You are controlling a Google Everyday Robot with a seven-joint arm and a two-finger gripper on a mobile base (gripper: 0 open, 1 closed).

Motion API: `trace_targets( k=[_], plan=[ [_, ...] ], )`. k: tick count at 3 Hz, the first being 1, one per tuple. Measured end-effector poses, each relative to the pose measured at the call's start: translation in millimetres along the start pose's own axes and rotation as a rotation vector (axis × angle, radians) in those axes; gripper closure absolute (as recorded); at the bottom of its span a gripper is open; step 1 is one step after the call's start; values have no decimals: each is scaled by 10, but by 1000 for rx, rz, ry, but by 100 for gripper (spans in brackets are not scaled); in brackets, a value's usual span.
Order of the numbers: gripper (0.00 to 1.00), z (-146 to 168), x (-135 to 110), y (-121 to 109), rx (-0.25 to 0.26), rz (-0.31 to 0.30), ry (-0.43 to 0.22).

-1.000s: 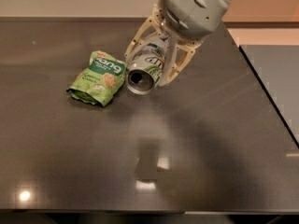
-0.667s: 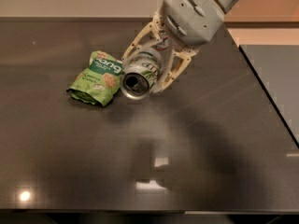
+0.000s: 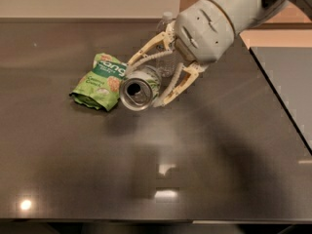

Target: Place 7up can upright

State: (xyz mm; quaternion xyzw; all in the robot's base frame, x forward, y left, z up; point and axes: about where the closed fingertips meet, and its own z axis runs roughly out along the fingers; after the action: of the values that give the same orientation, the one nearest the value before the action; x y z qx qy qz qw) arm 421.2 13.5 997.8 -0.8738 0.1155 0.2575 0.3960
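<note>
A: Since 1.0 s ago, the hand [image 3: 143,87] and the 7up can [image 3: 138,92] have shifted together toward 7 o'clock, closer to the snack bag [image 3: 100,82]. The can's top now faces the camera more squarely. Bag unmoved.

B: Noted. Survey, big to small?

A: Dark glossy tabletop [image 3: 73,155] fills the view, with light reflections near 6 and 7 o'clock. The grey-white arm [image 3: 219,18] enters from 1 o'clock and reaches toward centre.

B: Hand state?

A: Both cream fingers [image 3: 146,52] are clamped on the can's sides, one at its 12 o'clock, the other at its 4 o'clock.

B: Bag?

A: Green, crumpled, lying flat at 9 o'clock of the can. Its right edge is just beside the can's rim.

B: Can position?

A: A little toward 10 o'clock from the view's centre. It lies on its side, not upright, with the silver top and its dark opening pointing to 7 o'clock. Green print shows on the body. Contact with the tabletop: none.

B: Anything smaller?

A: Clear water bottle [image 3: 166,19], upright at 1 o'clock of the can, mostly hidden behind the hand. Cap visible.
</note>
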Motion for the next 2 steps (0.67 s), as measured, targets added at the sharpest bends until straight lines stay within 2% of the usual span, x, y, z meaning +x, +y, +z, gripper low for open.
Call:
trace_targets(
  k=[2],
  plan=[
    [100,118,-391,105,122,105,-213]
  ],
)
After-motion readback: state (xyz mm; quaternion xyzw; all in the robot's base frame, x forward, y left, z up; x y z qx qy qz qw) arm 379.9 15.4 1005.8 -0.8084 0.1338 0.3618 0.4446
